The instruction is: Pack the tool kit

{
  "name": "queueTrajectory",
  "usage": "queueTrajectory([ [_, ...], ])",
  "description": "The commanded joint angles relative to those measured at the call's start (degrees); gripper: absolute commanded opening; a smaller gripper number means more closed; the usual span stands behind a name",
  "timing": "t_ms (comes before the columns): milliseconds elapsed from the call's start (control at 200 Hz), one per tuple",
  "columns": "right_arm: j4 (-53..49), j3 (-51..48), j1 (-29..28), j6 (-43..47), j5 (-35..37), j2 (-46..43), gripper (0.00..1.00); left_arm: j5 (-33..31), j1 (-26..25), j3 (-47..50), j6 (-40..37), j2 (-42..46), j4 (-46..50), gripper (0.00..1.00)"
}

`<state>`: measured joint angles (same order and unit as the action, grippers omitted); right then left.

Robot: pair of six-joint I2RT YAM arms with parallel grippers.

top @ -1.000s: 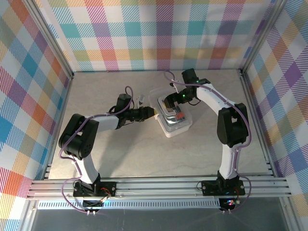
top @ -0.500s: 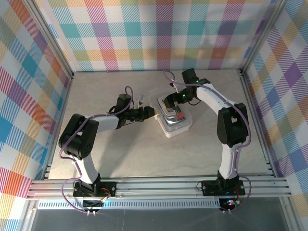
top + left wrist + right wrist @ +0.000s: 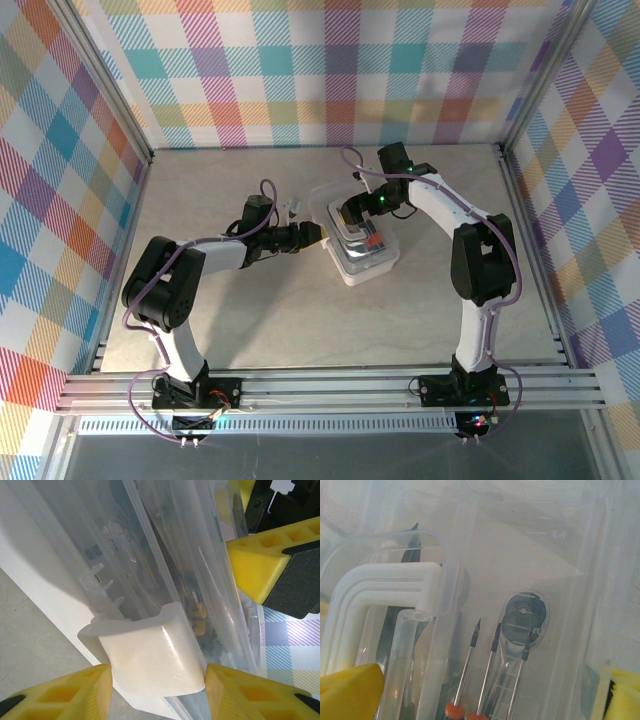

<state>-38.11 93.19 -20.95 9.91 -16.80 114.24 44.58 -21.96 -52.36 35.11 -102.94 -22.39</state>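
Tool kit case [image 3: 365, 255], a translucent whitish rectangular plastic box, sits near the middle of the grey marbled table [image 3: 250, 320], between the two arms, with packing apparently near its end. Seen through the cloudy lid from the right wrist, the chrome ratchet [image 3: 522, 617] and three slim screwdrivers [image 3: 470, 665] lie loose on the box's plain floor. Beside them is the case's white plastic carrying handle [image 3: 385, 587]. With the tools inside, the step to be done seems to be fastening the box.

The left gripper [image 3: 158, 692] meets the case's left edge side-on. Its yellow fingers [image 3: 75, 692] bracket the white plastic latch [image 3: 150, 665] at a middling spread, one on each flank. That placement suits working the clasp over the seam of lid and base. The fingers sit right against the latch, but the close, cropped wrist view makes it impossible to tell whether they are squeezing it or merely flanking it.

The right gripper [image 3: 487, 695] hangs over the lid with its jaws spread wide and nothing between them but the case below. One of its yellow fingers [image 3: 257, 562] shows just beside the far wall of the box. That stance looks meant to steady the light case so it does not skid while the latch is handled.
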Motion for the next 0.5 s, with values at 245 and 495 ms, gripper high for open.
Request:
queueTrajectory([
  [245, -10.49, -4.32, -2.58, 3.18, 0.19, 7.2, 1.0, 1.7, 0.86, 0.69, -1.58, 0.45, 1.25, 0.56],
  [495, -10.58, -4.41, -2.66, 3.32, 0.01, 7.16, 1.0, 2.84, 1.52, 2.4, 3.56, -0.57, -7.01, 0.57],
])
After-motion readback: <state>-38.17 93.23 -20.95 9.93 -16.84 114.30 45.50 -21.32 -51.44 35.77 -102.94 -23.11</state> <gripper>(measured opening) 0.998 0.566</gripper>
